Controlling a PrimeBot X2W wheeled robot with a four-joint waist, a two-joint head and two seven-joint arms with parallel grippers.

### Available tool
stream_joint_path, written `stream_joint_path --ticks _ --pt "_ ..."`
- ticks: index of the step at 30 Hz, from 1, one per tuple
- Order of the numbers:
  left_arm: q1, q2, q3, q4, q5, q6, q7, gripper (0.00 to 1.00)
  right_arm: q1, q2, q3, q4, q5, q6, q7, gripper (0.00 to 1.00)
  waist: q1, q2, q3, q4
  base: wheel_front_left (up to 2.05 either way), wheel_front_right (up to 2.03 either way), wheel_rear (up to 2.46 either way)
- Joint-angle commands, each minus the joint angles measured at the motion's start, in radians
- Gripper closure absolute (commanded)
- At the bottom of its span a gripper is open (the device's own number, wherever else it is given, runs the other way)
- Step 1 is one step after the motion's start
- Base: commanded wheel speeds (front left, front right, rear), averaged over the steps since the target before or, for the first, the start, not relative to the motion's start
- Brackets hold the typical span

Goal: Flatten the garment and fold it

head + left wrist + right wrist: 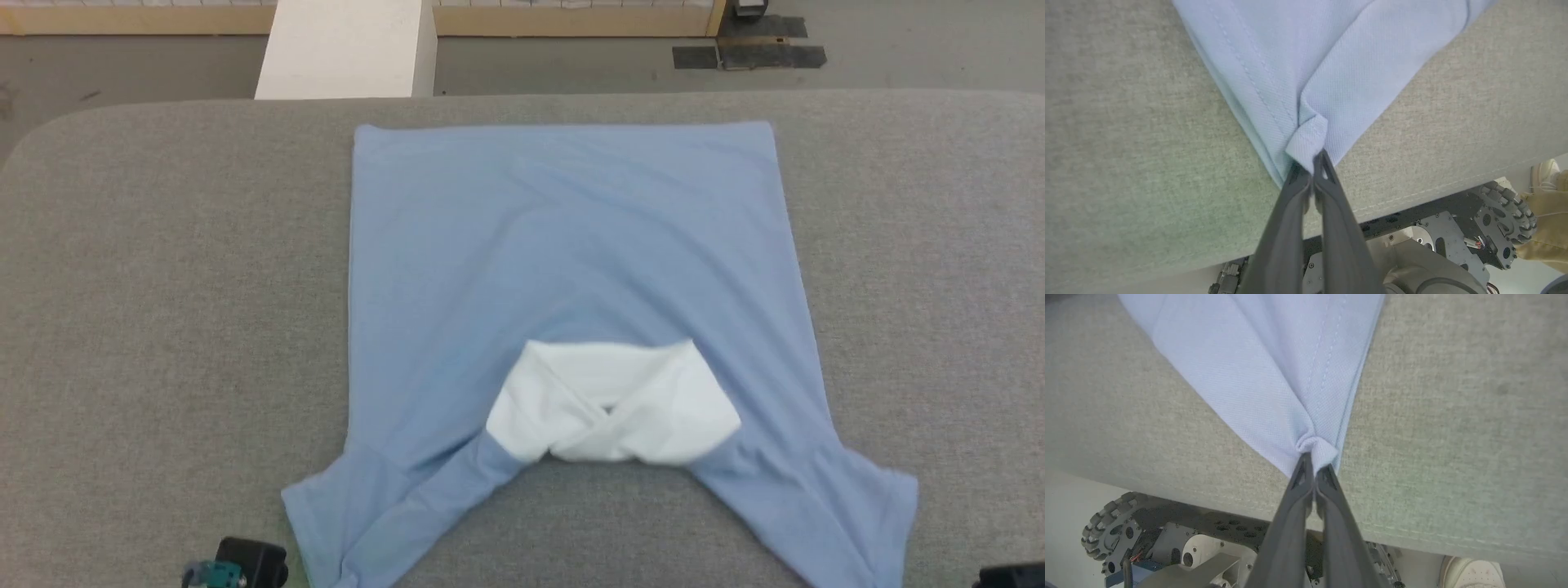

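The light blue garment [571, 269] lies spread on the grey table, its straight hem far from me and its white collar [612, 404] near me, both sleeves splayed toward the near edge. In the left wrist view my left gripper [1310, 163] is shut on the tip of one sleeve of the garment [1306, 141], pinching a small fold of cloth. In the right wrist view my right gripper [1314, 465] is shut on the bunched tip of the other sleeve of the garment [1316, 445]. Both pinch points sit close to the table's near edge.
The grey fabric table [163, 286] reaches out on both sides of the shirt. Beyond its far edge stands a white block [347, 49] on the floor. My wheeled base [1502, 212] lies below the near edge, and a person's shoe [1470, 573] is beside it.
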Motion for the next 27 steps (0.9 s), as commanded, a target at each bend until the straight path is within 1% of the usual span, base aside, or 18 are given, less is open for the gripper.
stream_joint_path --ticks 1,7,11,12,13,16,20,24,27 --pt "0.042 0.011 -0.003 0.006 -0.011 0.014 0.014 1.0 0.036 -0.003 -0.003 0.009 0.002 -0.002 0.019 1.0 0.0001 0.0 -0.007 0.004 0.0 0.0 0.0" --pt "0.094 0.014 0.021 -0.043 -0.039 0.041 0.007 1.0 0.09 0.027 -0.03 -0.016 0.003 -0.002 0.072 1.0 0.0001 0.0 -0.03 0.017 0.0 0.0 0.0" --pt "0.106 0.013 0.044 -0.087 -0.049 0.052 -0.017 1.0 0.09 0.05 -0.039 -0.033 -0.007 -0.002 0.085 1.0 0.0001 0.0 -0.051 0.024 0.0 0.0 0.0" --pt "0.107 0.013 0.049 -0.098 -0.051 0.054 -0.021 1.0 0.087 0.055 -0.041 -0.039 -0.012 -0.002 0.086 0.82 0.0001 0.0 -0.057 0.024 0.0 0.0 0.0" --pt "0.108 0.014 0.054 -0.114 -0.053 0.056 -0.026 1.0 0.08 0.058 -0.045 -0.043 -0.016 -0.002 0.074 0.0 0.0001 0.0 -0.062 0.026 0.0 0.0 0.0" --pt "0.106 0.017 0.063 -0.156 -0.052 0.062 -0.031 1.0 0.061 0.062 -0.05 -0.054 -0.014 -0.002 0.068 0.0 0.0001 0.0 -0.07 0.031 0.0 0.0 0.0" --pt "0.103 0.02 0.069 -0.218 -0.045 0.076 -0.031 1.0 0.003 0.053 -0.091 -0.119 0.012 -0.002 0.071 0.0 0.0001 0.0 -0.064 0.041 0.0 0.0 0.0" --pt "0.086 0.025 0.073 -0.288 -0.022 0.09 -0.035 1.0 -0.148 0.012 -0.165 -0.21 0.013 -0.002 0.104 0.0 0.0001 0.0 -0.016 0.058 0.0 0.0 0.0" --pt "0.058 0.023 0.075 -0.334 -0.002 0.095 -0.045 1.0 -0.304 -0.034 -0.199 -0.242 -0.032 -0.002 0.14 0.0 0.0001 0.0 0.04 0.077 0.0 0.0 0.0"
